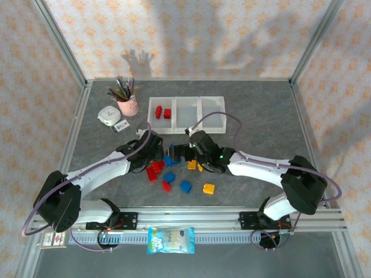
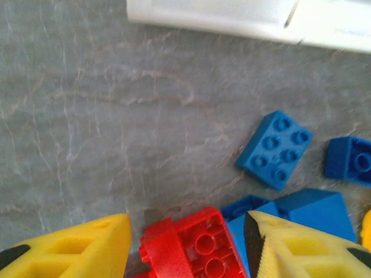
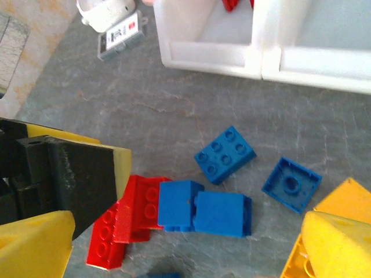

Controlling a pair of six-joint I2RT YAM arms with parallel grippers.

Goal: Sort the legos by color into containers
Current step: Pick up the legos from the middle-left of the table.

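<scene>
The containers [image 1: 185,113] are three joined white bins at the back; the left one holds two red bricks [image 1: 163,112]. Loose legos lie in front of them: red [image 1: 152,172], blue [image 1: 185,186], yellow [image 1: 208,188]. My left gripper [image 1: 159,152] [image 2: 188,225] stands part open above a red brick [image 2: 194,246], not yet around it. Blue bricks [image 2: 275,149] lie beside it. My right gripper [image 1: 181,152] [image 3: 188,231] is wide open over two touching blue bricks [image 3: 203,209]. A studded blue brick [image 3: 225,154] and an upturned blue one [image 3: 291,184] lie beyond.
A pink cup of brushes [image 1: 128,104], a white round device [image 1: 108,116] and a small card [image 1: 121,126] sit left of the bins. A snack packet [image 1: 171,239] lies on the front rail. A yellow brick [image 3: 348,200] lies beyond my right finger. The two grippers are close together.
</scene>
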